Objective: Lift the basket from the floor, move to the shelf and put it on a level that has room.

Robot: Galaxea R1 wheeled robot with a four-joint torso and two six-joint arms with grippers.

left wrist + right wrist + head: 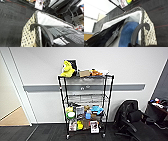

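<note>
- shelf (85, 105): black wire rack standing against the white wall, straight ahead in the head view, caster feet on the dark carpet floor (50, 133).
- top tier of shelf: yellow plush (67, 69) at one end, small cardboard box (84, 73) mid, orange-brown items (95, 72) further along; dark framed thing behind the plush.
- level (86, 98): second tier down, wire grid, looks bare from the head view.
- lower two tiers of shelf: crowded — green-white round item (71, 114), blue items (96, 109), booklets/boxes; details too blurred to name.
- office chair (132, 119): black, beside the shelf, on the side away from the doorway; a cluttered desk edge beyond it.
- doorway with tan wooden floor (15, 118) on the shelf's other side.
- basket (31, 33): pale wicker sides with dark holes, white fabric liner, dark braided rim. Shows large in both wrist views, near the foot of the shelf; lower shelf items and a shelf pole visible just past its rim. Also at (149, 31) in the right wrist view.
- inside basket: blue cloth (127, 33) and dark black material with white markings.
- can't tell if basket is resting on carpet or lifted off it.
- left gripper (47, 36): dark curved finger over the basket's rim at one end wall; how far apart the fingers are, can't tell; grasp not confirmable.
- right gripper (137, 36): dark curved finger hooked over the rim at the opposite end wall; finger spread and hold can't tell.
</note>
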